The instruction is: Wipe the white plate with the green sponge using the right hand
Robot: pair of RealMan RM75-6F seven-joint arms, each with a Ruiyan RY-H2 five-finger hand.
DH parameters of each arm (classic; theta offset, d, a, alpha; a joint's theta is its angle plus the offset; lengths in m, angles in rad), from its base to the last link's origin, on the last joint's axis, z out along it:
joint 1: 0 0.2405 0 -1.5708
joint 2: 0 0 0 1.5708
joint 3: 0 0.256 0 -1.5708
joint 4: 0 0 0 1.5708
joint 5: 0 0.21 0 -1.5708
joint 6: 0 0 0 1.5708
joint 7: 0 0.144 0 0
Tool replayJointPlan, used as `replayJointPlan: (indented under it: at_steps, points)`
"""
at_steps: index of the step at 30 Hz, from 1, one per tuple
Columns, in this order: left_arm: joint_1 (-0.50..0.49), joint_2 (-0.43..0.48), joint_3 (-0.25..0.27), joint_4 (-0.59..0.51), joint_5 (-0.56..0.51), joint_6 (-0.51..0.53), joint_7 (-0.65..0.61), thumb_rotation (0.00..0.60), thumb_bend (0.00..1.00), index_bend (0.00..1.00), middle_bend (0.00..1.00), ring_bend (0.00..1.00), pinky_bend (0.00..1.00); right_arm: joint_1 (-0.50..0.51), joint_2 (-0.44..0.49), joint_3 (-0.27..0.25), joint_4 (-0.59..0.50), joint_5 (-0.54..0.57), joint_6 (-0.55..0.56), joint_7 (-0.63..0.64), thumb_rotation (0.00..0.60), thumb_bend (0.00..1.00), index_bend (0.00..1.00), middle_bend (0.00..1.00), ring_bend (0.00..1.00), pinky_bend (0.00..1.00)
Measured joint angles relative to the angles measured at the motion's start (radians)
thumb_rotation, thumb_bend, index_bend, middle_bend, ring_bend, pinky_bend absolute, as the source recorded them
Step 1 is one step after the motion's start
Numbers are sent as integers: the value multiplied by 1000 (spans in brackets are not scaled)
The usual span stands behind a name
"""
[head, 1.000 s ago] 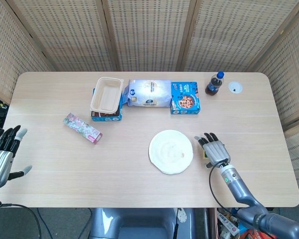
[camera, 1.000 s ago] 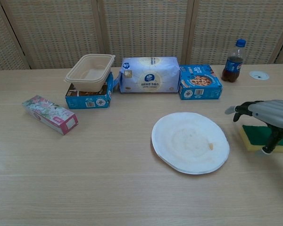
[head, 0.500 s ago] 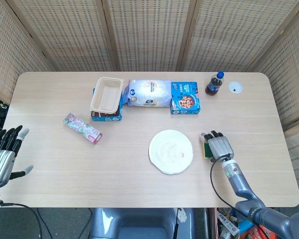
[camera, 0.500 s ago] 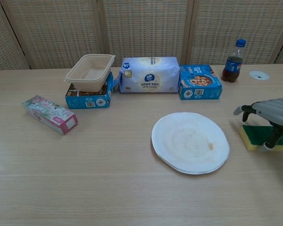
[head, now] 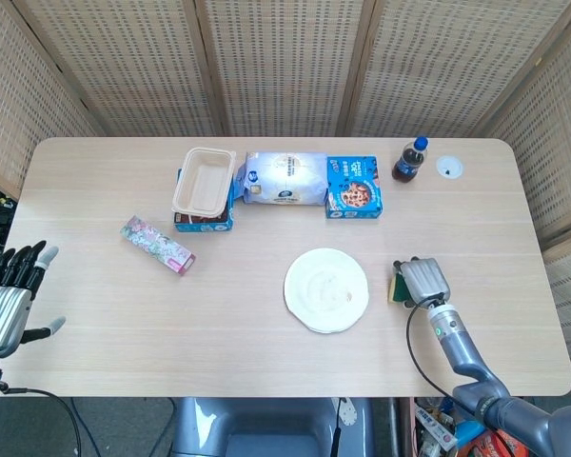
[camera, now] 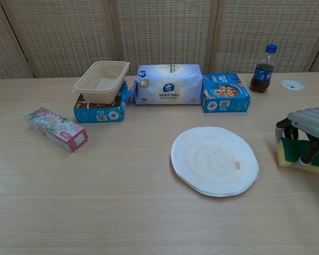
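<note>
Table [head: 266,362]: pale wood, rounded corners, carrying all items below.

White plate [head: 326,289]: round, flat on the table, just to the left of the right hand and apart from it; a small tan speck shows on its right part in the chest view.

Tissue pack [head: 285,178]: white and blue, lying on its side at the far side of the table, well beyond the right hand and to its left.

Blue cookie box [head: 353,187]: flat, just right of the tissue pack, far from the right hand.

Beige tray [head: 204,180]: empty, set on top of a second blue box [camera: 100,113], at the left end of the back row.

Floral box [head: 157,245]: pink-patterned, long, lying at an angle, well to the left of the plate and nearer the left hand than any other item.

Cola bottle [head: 410,159]: upright, blue cap, dark contents, straight beyond the right hand near the far edge.

Right hand [head: 423,282]: palm down over the green sponge [camera: 304,152], fingers curled over its far edge and thumb down at its near side, grasping it; the sponge's yellow underside is seen lifting at the left end.

Left hand [head: 9,295]: at the table's left edge, fingers spread, holding nothing.
</note>
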Motion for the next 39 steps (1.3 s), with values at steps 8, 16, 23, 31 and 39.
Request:
replayJointPlan:
  at_steps: [8,16,23,31,39]
  points:
    - [-6,1,-1,-2,-10,-13,-2,600,0,0,0,0,0,7,44,7,-84,-74,80,176,600,134,461,556,425,359]
    - [-19,-1,-5,-3,-31,-39,3,600,0,0,0,0,0,97,120,19,-281,-197,100,429,600,134,468,556,425,323]
    - [-26,-4,-9,2,-49,-54,6,600,0,0,0,0,0,167,95,51,-318,-151,5,466,600,133,468,556,426,323]
    - [-31,0,-14,6,-68,-64,-5,600,0,0,0,0,0,197,7,62,-267,-107,-29,446,600,134,468,556,426,323]
    - [-39,1,-13,9,-75,-79,-7,600,0,0,0,0,0,196,-92,33,-139,-107,-12,406,600,134,468,556,426,322]
